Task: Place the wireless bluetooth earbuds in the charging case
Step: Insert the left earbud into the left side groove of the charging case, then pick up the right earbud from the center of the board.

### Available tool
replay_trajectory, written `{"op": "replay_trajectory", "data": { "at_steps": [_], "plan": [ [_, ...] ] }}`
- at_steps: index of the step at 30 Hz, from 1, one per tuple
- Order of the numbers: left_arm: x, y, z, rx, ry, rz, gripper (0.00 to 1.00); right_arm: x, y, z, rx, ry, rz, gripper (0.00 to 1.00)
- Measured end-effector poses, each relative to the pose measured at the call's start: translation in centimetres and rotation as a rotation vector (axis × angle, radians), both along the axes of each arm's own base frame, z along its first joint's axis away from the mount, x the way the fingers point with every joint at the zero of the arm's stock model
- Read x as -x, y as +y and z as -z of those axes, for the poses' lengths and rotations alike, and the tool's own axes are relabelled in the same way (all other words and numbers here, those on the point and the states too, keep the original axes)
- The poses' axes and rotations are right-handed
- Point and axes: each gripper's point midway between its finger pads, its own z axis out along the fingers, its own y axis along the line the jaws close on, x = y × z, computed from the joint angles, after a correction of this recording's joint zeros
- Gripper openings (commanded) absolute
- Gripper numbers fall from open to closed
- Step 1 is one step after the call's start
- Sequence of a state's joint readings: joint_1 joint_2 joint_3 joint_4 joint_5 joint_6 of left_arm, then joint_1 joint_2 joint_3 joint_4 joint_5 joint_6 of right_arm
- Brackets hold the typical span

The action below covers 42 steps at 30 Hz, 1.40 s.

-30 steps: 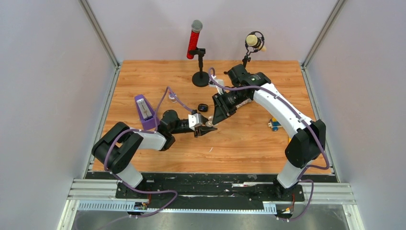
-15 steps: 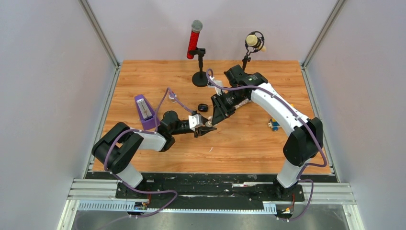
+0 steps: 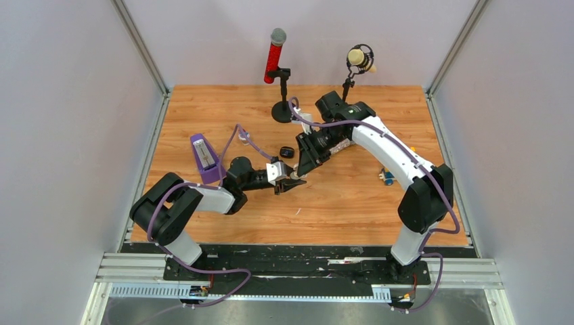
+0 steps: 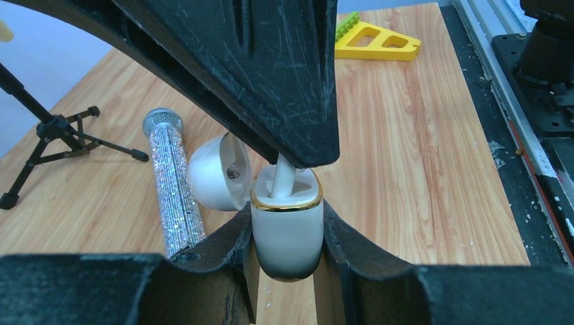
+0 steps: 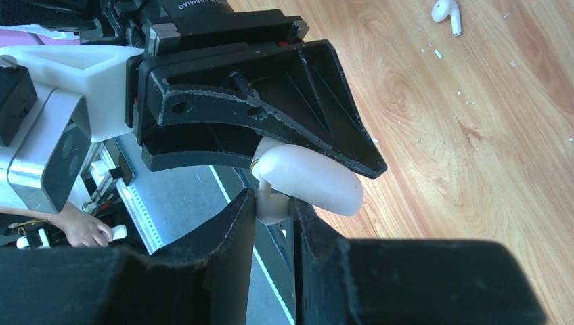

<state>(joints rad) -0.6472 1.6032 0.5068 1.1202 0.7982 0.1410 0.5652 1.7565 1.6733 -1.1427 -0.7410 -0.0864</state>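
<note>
Mid-tabletop: right gripper (image 5: 274, 204), pinching white earbud (image 4: 281, 177), has edged closer. Stem now entering charging case (image 4: 288, 237), which is clamped in left gripper (image 4: 288, 218). Seating looks nearly done.

This is a robotics lab cell, not a home or shop. A wood-grain table (image 3: 352, 203) sits boxed in by plain grey panels (image 3: 68, 135) held in bare aluminium posts (image 3: 139, 46). At its near edge a black plate (image 3: 298, 252) and aluminium rails (image 3: 135, 267) carry a left arm (image 3: 203, 198) and a right arm (image 3: 392, 145), with purple cables (image 3: 252, 144) running along them in the open. The things on the table are unrelated props: a red mic (image 3: 274, 57) and a cream mic (image 3: 360, 59) on stands, a glitter mic (image 4: 172, 183), a purple box (image 3: 203, 157), a small toy (image 3: 387, 177), a yellow plastic piece (image 4: 379, 42) and a loose earbud (image 5: 447, 9).
</note>
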Motion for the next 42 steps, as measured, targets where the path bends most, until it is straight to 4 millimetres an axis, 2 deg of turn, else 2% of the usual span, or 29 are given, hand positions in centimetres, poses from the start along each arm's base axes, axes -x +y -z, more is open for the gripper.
{"op": "replay_trajectory", "data": {
  "at_steps": [9,16,29,34,38,42],
  "plan": [
    [0.1,0.1,0.1,0.001,0.002,0.001,0.0,0.1,0.3,0.3,0.012,0.003,-0.006,0.24],
    [0.2,0.1,0.1,0.002,0.003,0.004,0.0,0.4,0.5,0.3,0.012,0.004,-0.011,0.32],
    [0.0,0.1,0.0,0.007,0.008,-0.009,0.0,0.7,0.7,0.2,0.012,0.011,-0.018,0.56],
    [-0.2,0.2,-0.1,0.013,0.012,-0.021,0.0,0.8,0.6,0.1,0.009,0.001,-0.032,0.59],
    [-0.7,0.6,-0.8,0.029,0.01,-0.038,0.0,1.2,0.5,-0.6,-0.016,-0.006,-0.072,0.61],
    [-1.5,1.5,-2.1,0.058,0.004,-0.067,0.0,2.0,0.3,-2.3,-0.066,-0.031,-0.145,0.63]
  ]
}}
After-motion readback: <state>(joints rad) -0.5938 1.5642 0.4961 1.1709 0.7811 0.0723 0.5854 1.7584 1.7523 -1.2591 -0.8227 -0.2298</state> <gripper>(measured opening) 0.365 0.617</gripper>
